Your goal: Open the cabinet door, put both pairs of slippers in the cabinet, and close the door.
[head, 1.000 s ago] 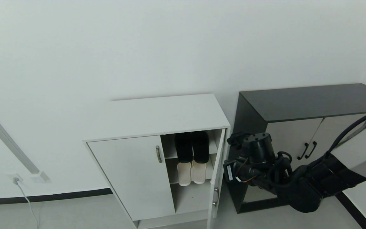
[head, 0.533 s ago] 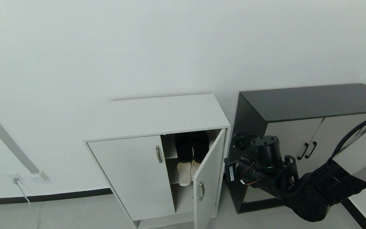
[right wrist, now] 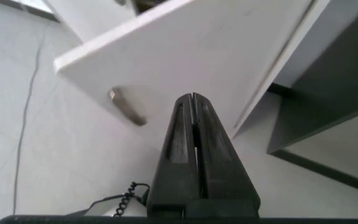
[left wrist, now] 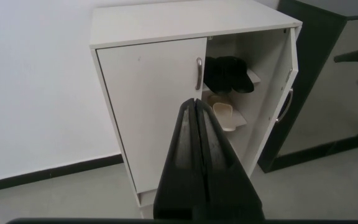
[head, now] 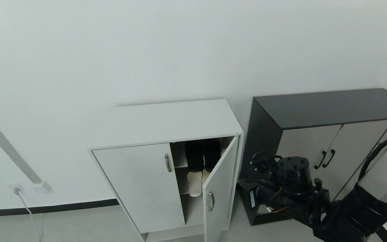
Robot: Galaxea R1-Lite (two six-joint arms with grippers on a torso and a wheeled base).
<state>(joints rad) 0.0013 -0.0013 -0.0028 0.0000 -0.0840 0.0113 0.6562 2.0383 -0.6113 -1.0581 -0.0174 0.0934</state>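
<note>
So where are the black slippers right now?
In the head view, the black slippers sit on the top shelf of the white cabinet, on its right side, just above the white slippers and behind the half-open door.

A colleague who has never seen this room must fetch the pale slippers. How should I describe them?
Two cabinets stand against the wall; take the white cabinet, left of the dark cabinet. Behind its half-open right door, the pale slippers sit on the second shelf, directly under the black slippers; they are the only light-coloured pair.
</note>
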